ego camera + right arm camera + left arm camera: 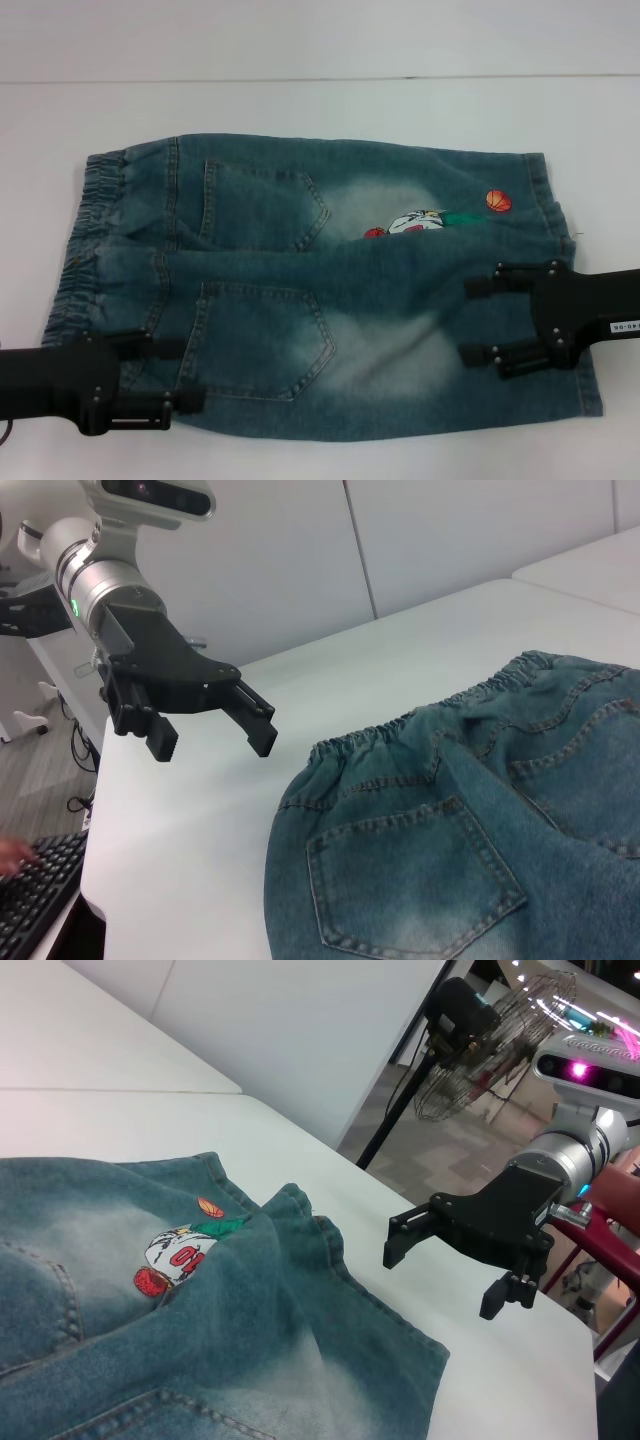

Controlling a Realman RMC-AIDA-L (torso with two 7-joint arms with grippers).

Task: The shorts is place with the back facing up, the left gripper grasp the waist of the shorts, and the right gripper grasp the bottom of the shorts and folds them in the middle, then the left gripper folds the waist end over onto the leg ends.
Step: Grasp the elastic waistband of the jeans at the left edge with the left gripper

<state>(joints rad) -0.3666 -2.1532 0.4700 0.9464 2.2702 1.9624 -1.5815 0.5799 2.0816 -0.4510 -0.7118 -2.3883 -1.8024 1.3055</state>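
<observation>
Here, we see:
Shorts (pixel 300 290): flat on bench (pixel 320 110), pockets up.
Left gripper (pixel 165 378): lower left, fingers spread, empty.
Right gripper (pixel 478 320): right, fingers spread, empty.

Both arms extended inward, claws spread, nothing gripped.

Left claw (pixel 165 375) reaches in from the near left edge, arm lying low and level, fingers parted and pointing toward the right. Right claw (pixel 485 320) comes in from the right side, black wrist housing behind it, its two fingers (pixel 490 282) set wide apart, pointing left. Both hover, neither closed on anything.
</observation>
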